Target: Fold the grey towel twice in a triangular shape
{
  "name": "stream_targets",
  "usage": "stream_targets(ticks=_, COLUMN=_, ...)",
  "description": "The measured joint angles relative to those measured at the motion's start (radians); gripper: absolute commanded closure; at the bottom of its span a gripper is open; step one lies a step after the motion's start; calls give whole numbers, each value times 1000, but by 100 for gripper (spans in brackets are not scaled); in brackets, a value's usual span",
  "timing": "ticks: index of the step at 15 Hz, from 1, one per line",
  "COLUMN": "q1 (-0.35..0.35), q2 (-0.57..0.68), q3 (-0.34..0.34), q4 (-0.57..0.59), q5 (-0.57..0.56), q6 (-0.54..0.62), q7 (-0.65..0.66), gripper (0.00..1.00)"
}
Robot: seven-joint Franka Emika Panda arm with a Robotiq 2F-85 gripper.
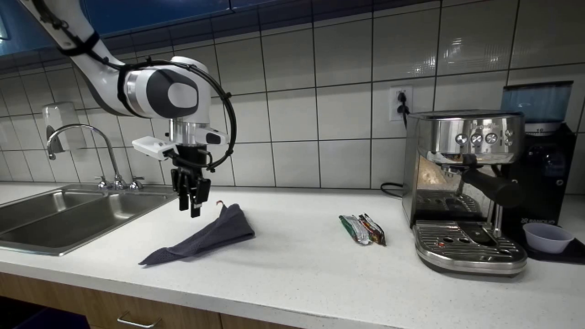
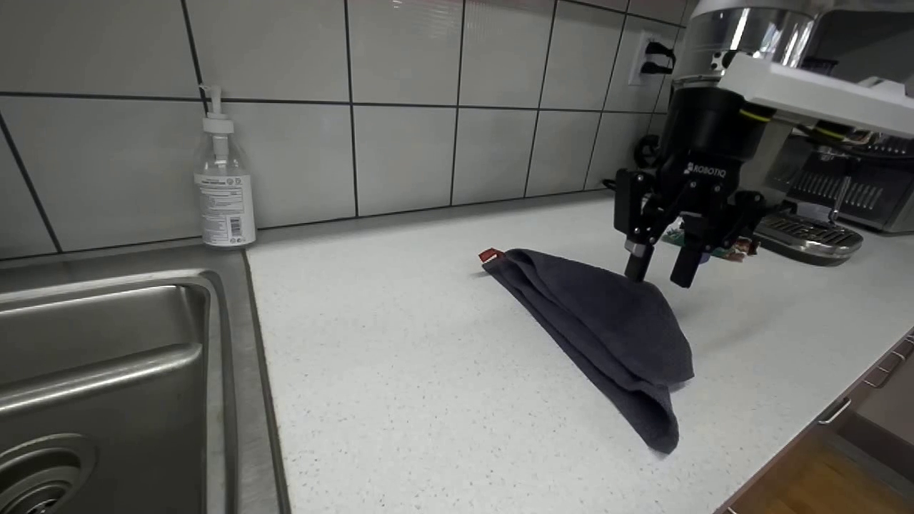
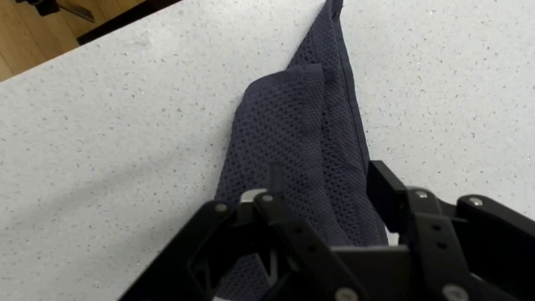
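Observation:
The grey towel (image 1: 210, 237) lies folded over on the white counter, in a long, roughly triangular shape. One part of it stands raised toward the wall in an exterior view. A rounded upper layer rests on the lower one in an exterior view, where the towel (image 2: 607, 321) shows a small red tag (image 2: 491, 255) at its far corner. From the wrist, the towel (image 3: 280, 121) narrows to a point at the top. My gripper (image 2: 660, 275) hangs over it, pointing down. Its fingers (image 3: 382, 184) stand apart, with a gap and no cloth pinched between them.
A steel sink (image 2: 246, 400) borders the towel's side of the counter, with a pump bottle (image 2: 226, 207) behind it. Two snack packets (image 1: 361, 228) lie between towel and coffee machine (image 1: 466, 137). The counter's front edge (image 1: 183, 290) runs along the near side.

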Motion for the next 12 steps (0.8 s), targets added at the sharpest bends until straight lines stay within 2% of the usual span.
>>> stream_targets(ticks=2, q1=0, q2=1, q3=0, q4=0, q5=0, q6=1, q7=0, gripper=1)
stream_targets(ticks=12, q1=-6, q2=5, q3=-20, q4=0, q5=-29, q6=20, q7=0, gripper=0)
